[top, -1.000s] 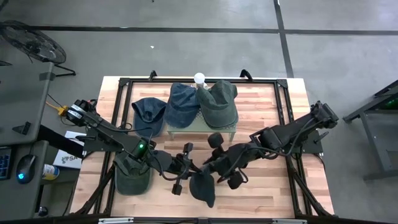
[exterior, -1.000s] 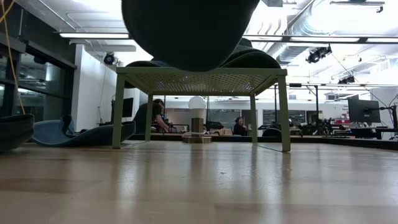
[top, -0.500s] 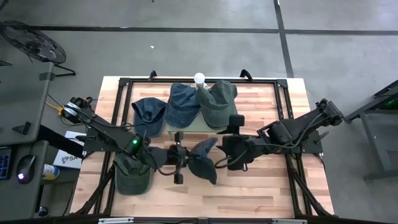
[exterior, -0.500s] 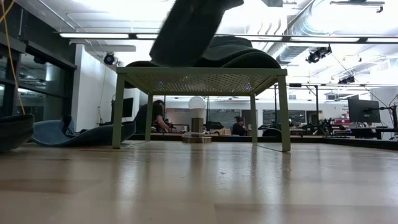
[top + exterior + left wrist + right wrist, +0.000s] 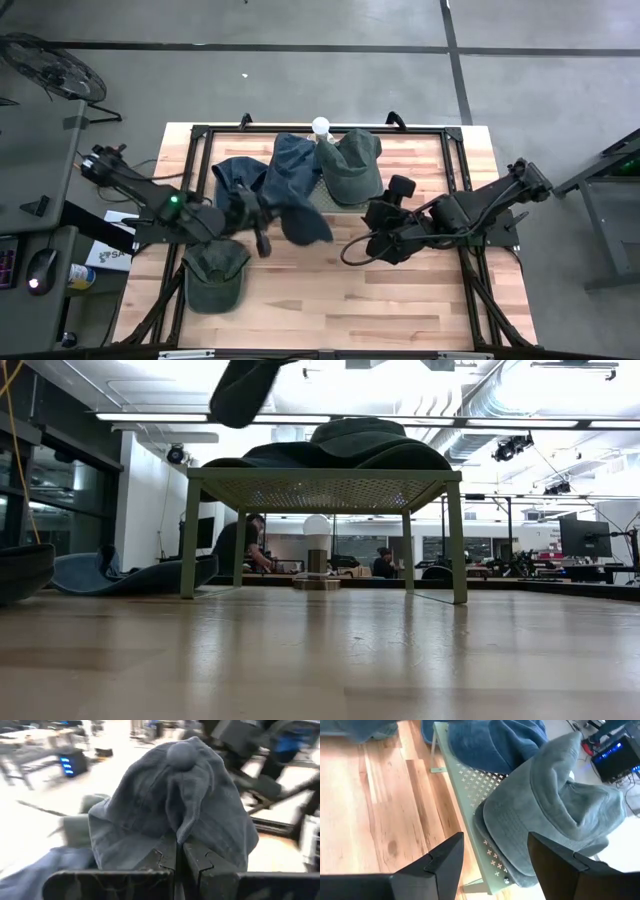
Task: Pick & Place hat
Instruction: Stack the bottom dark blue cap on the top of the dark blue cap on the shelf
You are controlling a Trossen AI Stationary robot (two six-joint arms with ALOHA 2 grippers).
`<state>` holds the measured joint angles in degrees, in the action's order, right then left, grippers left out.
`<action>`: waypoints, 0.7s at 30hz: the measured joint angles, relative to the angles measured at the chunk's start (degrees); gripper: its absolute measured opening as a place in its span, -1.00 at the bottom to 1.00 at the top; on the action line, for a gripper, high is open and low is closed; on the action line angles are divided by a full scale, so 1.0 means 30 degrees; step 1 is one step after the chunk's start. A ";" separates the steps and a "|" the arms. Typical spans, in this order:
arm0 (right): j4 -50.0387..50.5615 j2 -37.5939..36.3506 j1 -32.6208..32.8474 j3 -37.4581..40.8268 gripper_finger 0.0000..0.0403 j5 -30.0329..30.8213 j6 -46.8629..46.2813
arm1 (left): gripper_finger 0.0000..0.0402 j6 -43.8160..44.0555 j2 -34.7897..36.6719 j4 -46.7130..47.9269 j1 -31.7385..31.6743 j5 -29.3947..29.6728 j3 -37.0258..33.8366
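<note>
My left gripper (image 5: 272, 222) is shut on a dark blue cap (image 5: 305, 226), which hangs in the air over the table, just in front of the green rack (image 5: 320, 485). The low view shows the cap (image 5: 245, 388) high above the rack's top. A blue cap (image 5: 295, 160) and a grey-green cap (image 5: 350, 165) lie on the rack. My right gripper (image 5: 495, 865) stands open to the right of the rack, level with the grey-green cap (image 5: 560, 805), with nothing between its fingers. My left gripper pinches a fold of the cap's cloth (image 5: 178, 836) between its two shut fingers (image 5: 167, 857). It comes in nearly level from the table's left side. The cap is lifted clear and stands out beyond the fingertips, its crown button (image 5: 182, 752) pointing away from the gripper.
Another blue cap (image 5: 235, 180) lies on the table left of the rack. A dark green cap (image 5: 213, 275) lies near the front left under my left arm. A white bulb-shaped object (image 5: 321, 126) stands behind the rack. Bare wood stretches along the near side (image 5: 350, 310).
My left gripper has carried the dark blue cap up and from the table's near middle toward the far left, in front of the rack, tipping toward level. My right gripper has left the cap, opened, turned, and drawn back toward the table's right.
</note>
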<state>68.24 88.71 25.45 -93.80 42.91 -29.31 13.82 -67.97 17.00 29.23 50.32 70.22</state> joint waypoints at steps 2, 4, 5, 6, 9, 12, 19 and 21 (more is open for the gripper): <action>0.0035 0.0000 0.0000 0.0000 0.06 0.0069 -0.0279 | -1.00 -0.0004 0.0625 0.0525 0.0000 0.1146 0.0000; 0.0041 0.0000 0.0000 0.0000 0.05 0.0017 -0.0540 | -1.00 0.0003 0.1133 0.0763 -0.0002 0.2171 0.0000; 0.0041 0.0000 0.0000 0.0000 0.05 0.0004 -0.0702 | -1.00 0.0001 0.1367 0.0952 -0.0009 0.2682 0.0000; 0.0041 0.0000 0.0000 0.0000 0.05 -0.0004 -0.0827 | -1.00 0.0008 0.1525 0.1040 -0.0015 0.3092 0.0000; 0.0041 0.0000 0.0000 0.0000 0.05 0.0046 -0.1209 | -1.00 0.0196 0.1995 0.1137 -0.0028 0.4002 0.0000; 0.0041 0.0000 0.0000 0.0000 0.06 0.0098 -0.1623 | -1.00 0.0263 0.2264 0.1257 -0.0855 0.4092 0.0000; 0.0041 0.0000 0.0000 0.0000 0.05 0.0077 -0.2319 | -1.00 0.1736 0.2496 0.3531 -0.4187 0.1442 0.0198; 0.0048 0.0000 0.0000 0.0000 0.05 -0.0004 -0.2579 | -1.00 0.2543 0.2426 0.5195 -0.5274 0.0362 0.0854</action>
<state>68.38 88.71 25.45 -93.80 42.89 -37.05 21.45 -60.69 32.58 13.41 51.41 72.78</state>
